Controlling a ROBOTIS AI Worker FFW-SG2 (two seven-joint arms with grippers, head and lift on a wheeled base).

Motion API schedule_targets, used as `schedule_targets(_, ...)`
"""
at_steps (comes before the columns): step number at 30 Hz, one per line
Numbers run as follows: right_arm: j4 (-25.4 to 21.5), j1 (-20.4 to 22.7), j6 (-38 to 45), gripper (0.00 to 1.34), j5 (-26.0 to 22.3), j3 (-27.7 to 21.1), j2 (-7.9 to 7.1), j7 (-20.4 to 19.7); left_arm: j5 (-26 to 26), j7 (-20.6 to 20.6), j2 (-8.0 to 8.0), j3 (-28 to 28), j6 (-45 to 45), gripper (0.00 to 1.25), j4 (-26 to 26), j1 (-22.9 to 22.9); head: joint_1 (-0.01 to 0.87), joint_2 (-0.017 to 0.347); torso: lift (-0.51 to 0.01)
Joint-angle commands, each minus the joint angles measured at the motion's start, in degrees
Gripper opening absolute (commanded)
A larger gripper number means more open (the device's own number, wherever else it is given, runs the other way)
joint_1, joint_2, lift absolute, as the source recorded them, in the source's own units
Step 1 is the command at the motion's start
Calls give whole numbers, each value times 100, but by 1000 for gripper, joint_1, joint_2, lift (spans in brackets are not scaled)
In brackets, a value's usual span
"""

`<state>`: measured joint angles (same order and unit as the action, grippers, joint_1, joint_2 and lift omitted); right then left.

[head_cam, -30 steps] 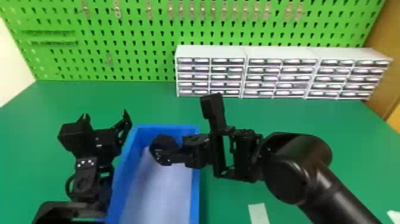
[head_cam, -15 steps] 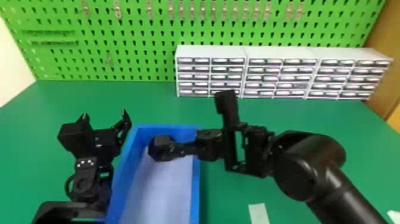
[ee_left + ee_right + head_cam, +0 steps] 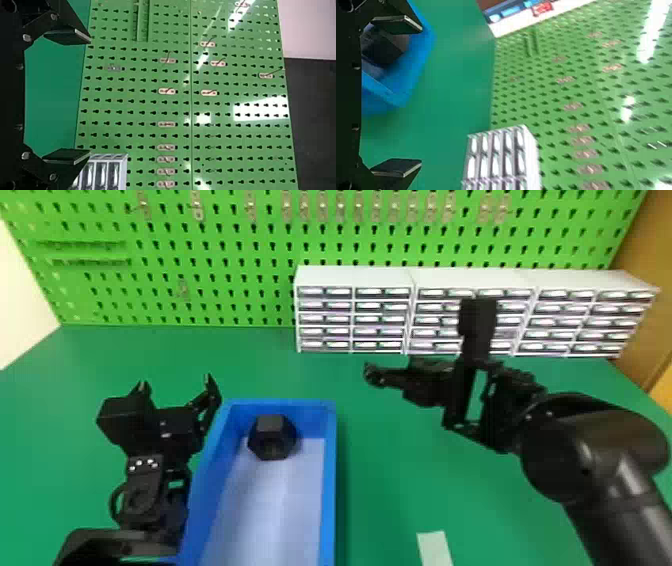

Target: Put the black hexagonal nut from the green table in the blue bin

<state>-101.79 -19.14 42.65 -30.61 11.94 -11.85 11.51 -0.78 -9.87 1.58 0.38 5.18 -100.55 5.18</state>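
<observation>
The black hexagonal nut (image 3: 272, 437) lies inside the blue bin (image 3: 327, 490), against its far end wall. My right gripper (image 3: 372, 375) is above the table to the right of the bin, apart from the nut. In the right wrist view the right gripper (image 3: 420, 95) stands open and holds nothing; the nut (image 3: 383, 45) shows in the blue bin (image 3: 417, 65) beyond one finger. My left gripper (image 3: 176, 382) is parked at the bin's left side, its fingers spread. The left wrist view has the left gripper (image 3: 90, 97) open with nothing between its fingers.
White drawer cabinets (image 3: 352, 310) stand at the back of the green table (image 3: 390, 490), before a green pegboard (image 3: 240, 255). A pale strip (image 3: 434, 547) lies on the table right of the bin, near the front.
My right gripper has moved out of the bin, to the right and away from the nut, which now rests free inside. The left arm has kept still.
</observation>
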Motion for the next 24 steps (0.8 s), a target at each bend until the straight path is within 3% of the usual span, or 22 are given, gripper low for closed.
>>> schedule_targets(1, -87, 68, -213, 1218, 152, -377, 104, 0, -10, 2, 0, -11, 0, 983, 0, -8, 657, 57, -95)
schedule_targets(7, -157, 200, -635, 1218, 345, -896, 219, 0, -10, -7, 0, -11, 0, 983, 0, -8, 657, 57, -95)
schedule_targets(18, -386, 578, -1373, 1216, 1233, -1933, 535, -26, -10, 2, 0, -20, 0, 983, 0, -8, 657, 57, -95)
schedule_targets(24, -394, 886, -1892, 1215, 1365, -2284, 641, -351, -10, 2, 0, -20, 0, 983, 0, 1, 657, 57, -95)
